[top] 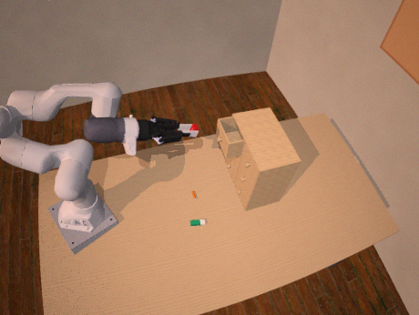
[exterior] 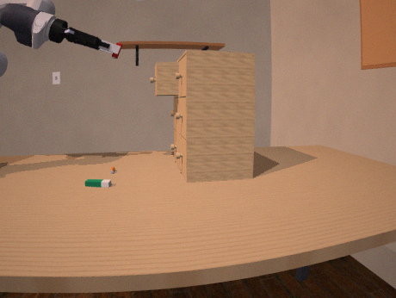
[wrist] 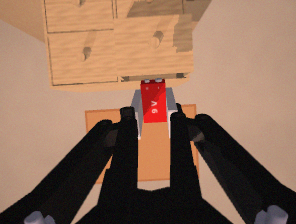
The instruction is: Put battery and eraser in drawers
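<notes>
My gripper (top: 184, 131) is shut on the red nine-volt battery (top: 194, 127) and holds it high in the air, level with the top of the wooden chest (top: 260, 155). It also shows in the exterior view (exterior: 115, 48) and the wrist view (wrist: 153, 101). The chest's top-left drawer (top: 229, 136) (exterior: 166, 78) stands pulled out, its front facing the battery. The battery is a short way in front of that drawer (wrist: 152, 45). The other drawers look pushed in. The green and white eraser (top: 198, 222) (exterior: 98, 183) lies on the table in front of the chest.
A small orange item (top: 194, 195) lies on the table behind the eraser. The robot base (top: 82, 218) stands at the table's left. A wall shelf (exterior: 172, 44) hangs behind the chest. An orange patch (wrist: 142, 145) shows under the gripper in the wrist view.
</notes>
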Controlling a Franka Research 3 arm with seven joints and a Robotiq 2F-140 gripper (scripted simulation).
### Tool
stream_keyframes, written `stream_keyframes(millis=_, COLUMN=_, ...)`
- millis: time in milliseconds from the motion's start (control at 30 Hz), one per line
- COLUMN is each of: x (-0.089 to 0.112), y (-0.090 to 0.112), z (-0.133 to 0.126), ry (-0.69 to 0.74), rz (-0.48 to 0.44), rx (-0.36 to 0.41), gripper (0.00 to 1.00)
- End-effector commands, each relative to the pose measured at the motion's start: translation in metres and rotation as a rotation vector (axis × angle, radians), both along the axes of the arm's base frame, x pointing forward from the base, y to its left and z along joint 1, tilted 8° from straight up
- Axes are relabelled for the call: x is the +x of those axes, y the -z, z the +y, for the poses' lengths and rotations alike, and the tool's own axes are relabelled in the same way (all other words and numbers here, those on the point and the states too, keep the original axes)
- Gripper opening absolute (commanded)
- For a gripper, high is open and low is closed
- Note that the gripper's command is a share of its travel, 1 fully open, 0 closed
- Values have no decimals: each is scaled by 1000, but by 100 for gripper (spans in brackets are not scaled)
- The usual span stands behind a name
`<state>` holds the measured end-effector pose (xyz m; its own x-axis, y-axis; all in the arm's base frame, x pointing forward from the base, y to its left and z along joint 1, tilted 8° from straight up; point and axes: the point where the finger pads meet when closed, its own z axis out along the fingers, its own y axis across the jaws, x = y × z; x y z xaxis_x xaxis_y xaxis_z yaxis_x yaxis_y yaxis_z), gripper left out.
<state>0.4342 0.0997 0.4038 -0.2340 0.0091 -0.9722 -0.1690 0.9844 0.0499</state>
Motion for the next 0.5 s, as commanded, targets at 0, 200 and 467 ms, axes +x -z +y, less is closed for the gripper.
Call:
stream_keyframes(millis=0, x=-1, y=0, z=-4, ry=14, rz=-2, rx=8, gripper=14)
stream_keyframes(millis=200, x=-5, y=5, z=-11, ry=32, rz=-2, rx=8, gripper=14)
stream_keyframes(millis=467, x=-5, y=5, z=-11, ry=32, rz=-2, rx=8, gripper=14)
